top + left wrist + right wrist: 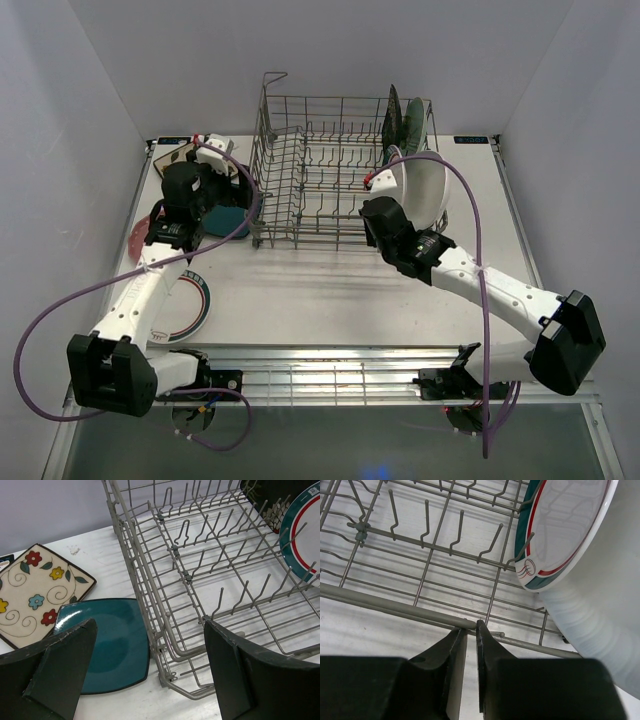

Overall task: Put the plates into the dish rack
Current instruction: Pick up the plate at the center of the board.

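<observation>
Rack (262, 165) of grey wire tines; L fingers (60, 665) wide apart, empty; R fingers (461, 650) near-closed on the rack's front wire

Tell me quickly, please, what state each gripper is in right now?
Left gripper: open, holding nothing.
Right gripper: almost fully shut, the rack's front wire between the fingers.

The grey wire dish rack (320, 170) sits by the surface's far edge. A green-rimmed plate (560, 530) and a white plate (425, 188) stand at its right end. A flowery plate (35, 590) and a teal plate (112, 640) lie flat by its left side.
</observation>
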Tool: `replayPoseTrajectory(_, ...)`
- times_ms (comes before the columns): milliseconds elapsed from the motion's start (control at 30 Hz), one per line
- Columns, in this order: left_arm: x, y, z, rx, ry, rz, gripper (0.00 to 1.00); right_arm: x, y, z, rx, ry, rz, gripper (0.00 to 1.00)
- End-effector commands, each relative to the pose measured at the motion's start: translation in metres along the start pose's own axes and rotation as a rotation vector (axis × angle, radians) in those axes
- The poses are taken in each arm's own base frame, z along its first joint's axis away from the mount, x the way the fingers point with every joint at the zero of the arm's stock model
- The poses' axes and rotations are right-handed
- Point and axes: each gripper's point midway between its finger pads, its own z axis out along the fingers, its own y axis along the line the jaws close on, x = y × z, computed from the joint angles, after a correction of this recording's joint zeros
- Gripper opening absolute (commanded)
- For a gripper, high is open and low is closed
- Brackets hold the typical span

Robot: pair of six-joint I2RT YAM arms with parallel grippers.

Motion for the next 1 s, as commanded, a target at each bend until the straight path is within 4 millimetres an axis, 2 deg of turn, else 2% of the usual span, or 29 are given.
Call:
replayPoseTrajectory(0,-0.018,0.001,-0.016,-0.016,-0.050,-0.001,0.98,-0.016,-0.014,0.003,0.074,-0.058,0.045,0.16)
replayPoseTrajectory(300,-0.022,0.002,-0.033,-0.042,-0.077,0.014,0.98,-0.019,-0.028,0.006,0.112,-0.058,0.067,0.18)
replayPoseTrajectory(533,-0.015,0.004,-0.037,-0.056,-0.056,0.027,0.98,-0.022,-0.037,0.012,0.128,-0.048,0.073,0.19)
replayPoseTrajectory(733,-0.005,0.017,-0.042,-0.120,-0.042,0.037,0.98,-0.021,-0.044,0.015,0.149,-0.039,0.077,0.22)
replayPoseTrajectory(900,-0.004,0.030,-0.052,-0.195,-0.055,0.061,0.98,-0.025,-0.040,0.009,0.110,-0.048,0.095,0.31)
replayPoseTrajectory(967,0.001,0.032,-0.054,-0.206,-0.049,0.067,0.98,-0.029,-0.036,0.002,0.077,-0.058,0.104,0.38)
